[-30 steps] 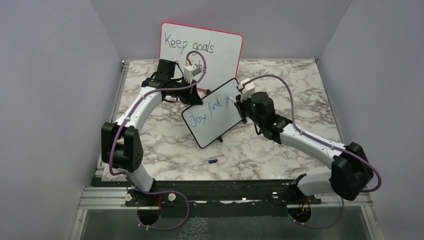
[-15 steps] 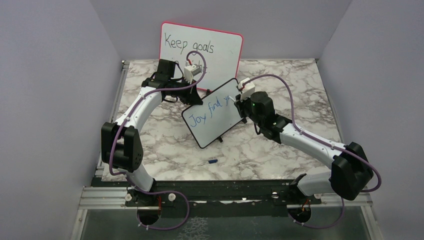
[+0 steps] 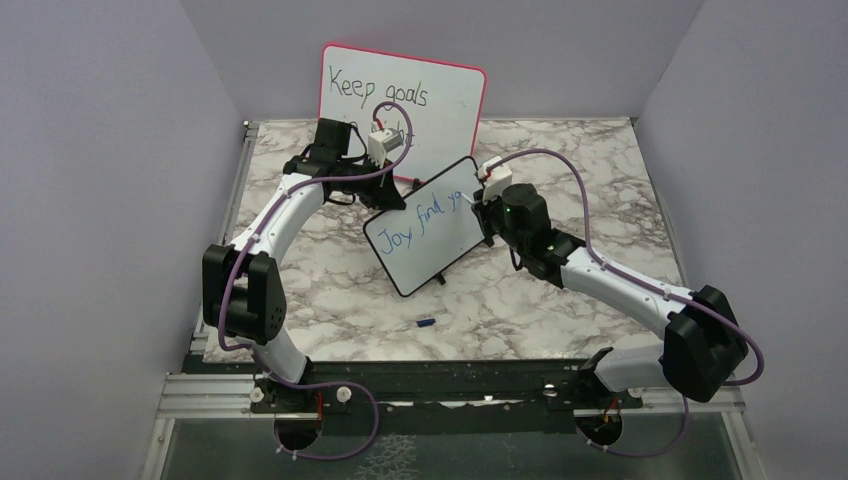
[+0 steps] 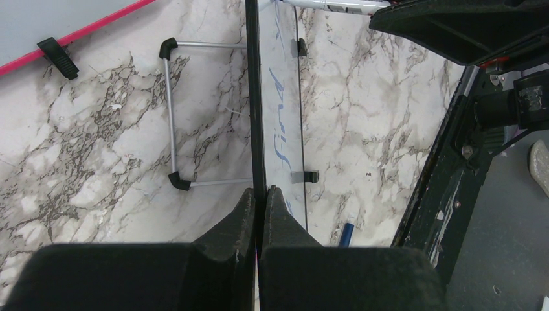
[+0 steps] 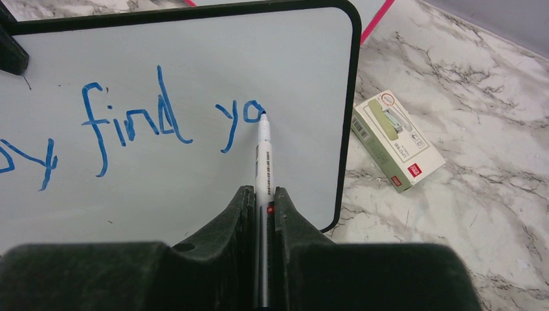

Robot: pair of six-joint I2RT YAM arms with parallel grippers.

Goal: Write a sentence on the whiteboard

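Note:
The black-framed whiteboard [image 3: 425, 235] stands tilted at the middle of the table. My left gripper [image 4: 259, 194] is shut on its frame edge [image 4: 257, 97], at the board's upper left corner [image 3: 383, 203]. The sentence [image 5: 129, 123] in blue reads "Joy find yo". My right gripper [image 5: 262, 193] is shut on a white marker [image 5: 263, 155]. The marker's blue tip touches the board at the right of the "o". From above, the right gripper [image 3: 484, 205] sits at the board's right end.
The pink-framed whiteboard [image 3: 440, 90] reading "Keep goals" leans at the back. A blue marker cap [image 3: 425, 322] lies in front of the board. A small green-and-white box [image 5: 395, 139] lies to the right of the board. The board's wire stand [image 4: 171, 116] rests on the marble.
The right gripper has shifted slightly to the right with the marker, and the "o" after "y" has appeared. The left arm and the board have not moved.

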